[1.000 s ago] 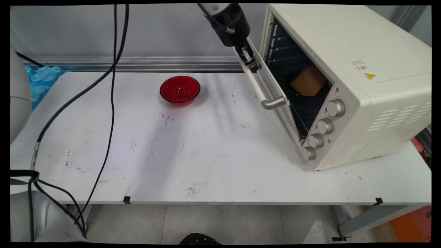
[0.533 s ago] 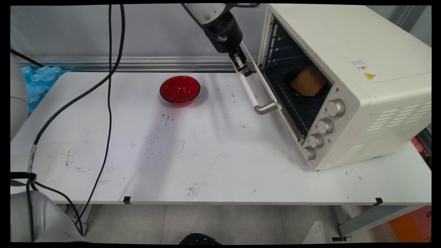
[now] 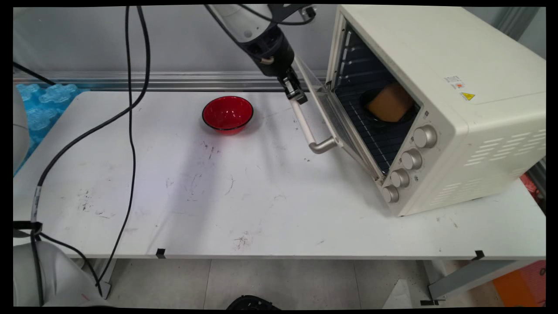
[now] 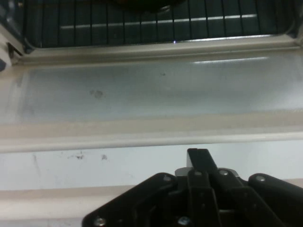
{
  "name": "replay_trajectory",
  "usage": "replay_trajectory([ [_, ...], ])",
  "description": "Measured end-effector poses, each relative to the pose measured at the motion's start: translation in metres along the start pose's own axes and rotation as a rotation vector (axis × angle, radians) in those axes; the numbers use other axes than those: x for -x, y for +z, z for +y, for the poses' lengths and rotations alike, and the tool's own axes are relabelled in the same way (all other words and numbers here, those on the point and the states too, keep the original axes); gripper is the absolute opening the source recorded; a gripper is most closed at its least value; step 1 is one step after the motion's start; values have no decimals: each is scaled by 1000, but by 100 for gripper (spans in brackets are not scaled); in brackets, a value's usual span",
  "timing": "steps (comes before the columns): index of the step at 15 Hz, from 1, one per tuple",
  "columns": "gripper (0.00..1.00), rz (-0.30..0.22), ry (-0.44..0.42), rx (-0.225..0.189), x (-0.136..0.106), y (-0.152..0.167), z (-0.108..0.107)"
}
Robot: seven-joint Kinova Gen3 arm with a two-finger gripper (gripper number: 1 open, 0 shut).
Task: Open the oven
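Note:
A cream toaster oven (image 3: pixel 436 87) stands at the right of the table with its door (image 3: pixel 331 114) partly swung down. My gripper (image 3: pixel 296 93) is shut on the far end of the door handle (image 3: pixel 310 131), a pale bar with metal ends. In the hand view the gripper (image 4: pixel 201 158) sits at the bottom, with the door's glass (image 4: pixel 142 94) just beyond it and the oven's wire rack (image 4: pixel 142 21) at the top. Inside the oven a brown loaf-like block (image 3: pixel 389 104) lies in a dark pan.
A red bowl (image 3: pixel 227 113) stands on the white table (image 3: pixel 261 196) left of the door. Black cables (image 3: pixel 130 131) hang over the table's left side. Four knobs (image 3: pixel 412 159) run down the oven's front.
My gripper has moved left and a little down with the handle, and the oven door has swung further open.

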Motion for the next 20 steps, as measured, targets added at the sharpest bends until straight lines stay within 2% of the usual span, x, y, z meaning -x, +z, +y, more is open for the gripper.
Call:
replay_trajectory([
  [13,0,-12,49,-18,51,13,3],
  [20,0,-39,85,-23,80,15,1],
])
